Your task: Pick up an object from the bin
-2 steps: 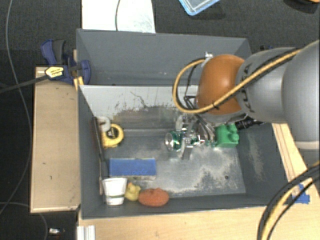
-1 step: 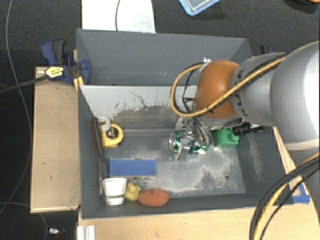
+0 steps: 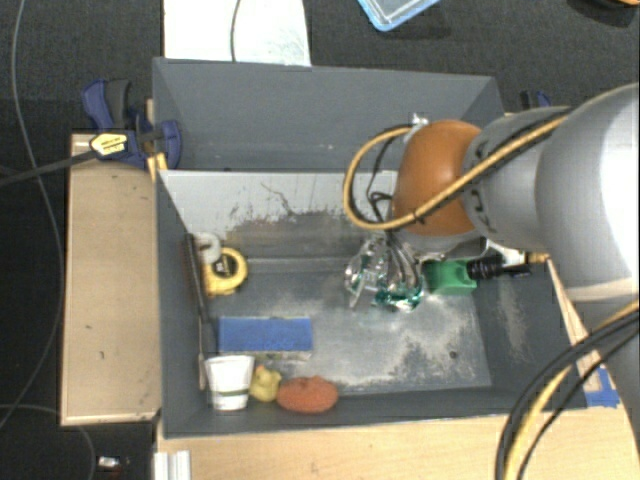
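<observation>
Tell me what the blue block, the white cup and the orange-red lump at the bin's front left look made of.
Blue block: likely sponge or foam, going by its matte face and soft edges. White cup: plastic or paper, with a smooth, thin wall; which one is unclear. Orange-red lump: dull, rounded and uneven, perhaps rubber or soft plastic, but uncertain.

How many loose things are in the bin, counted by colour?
Yellow: 2, a ring and a small piece
Blue: 1, a slab
White: 1, a cup
Orange-red: 1, a lump
Dark: 1, a rod along the left wall
Total: 6
</observation>
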{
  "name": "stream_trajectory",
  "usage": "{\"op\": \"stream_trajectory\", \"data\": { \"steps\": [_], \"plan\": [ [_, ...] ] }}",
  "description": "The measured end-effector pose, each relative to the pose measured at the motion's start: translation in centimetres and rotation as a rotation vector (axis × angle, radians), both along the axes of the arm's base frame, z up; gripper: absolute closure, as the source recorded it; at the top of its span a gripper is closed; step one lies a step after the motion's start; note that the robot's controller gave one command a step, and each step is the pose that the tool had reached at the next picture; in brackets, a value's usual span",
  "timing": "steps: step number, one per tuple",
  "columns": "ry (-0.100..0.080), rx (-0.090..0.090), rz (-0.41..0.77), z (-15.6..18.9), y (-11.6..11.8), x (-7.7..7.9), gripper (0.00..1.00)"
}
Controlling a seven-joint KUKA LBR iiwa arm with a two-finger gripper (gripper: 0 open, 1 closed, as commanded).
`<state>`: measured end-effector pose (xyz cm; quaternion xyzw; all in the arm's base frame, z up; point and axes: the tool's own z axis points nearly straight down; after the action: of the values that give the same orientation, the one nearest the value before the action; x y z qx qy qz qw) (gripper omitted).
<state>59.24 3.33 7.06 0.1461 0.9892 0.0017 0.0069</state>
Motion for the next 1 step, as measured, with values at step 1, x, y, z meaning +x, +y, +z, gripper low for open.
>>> {"op": "stream_trajectory", "data": {
  "steps": [1],
  "plan": [
    [0.0,0.0,0.001,0.0,-0.01,0.0,1.0]
  ]
}}
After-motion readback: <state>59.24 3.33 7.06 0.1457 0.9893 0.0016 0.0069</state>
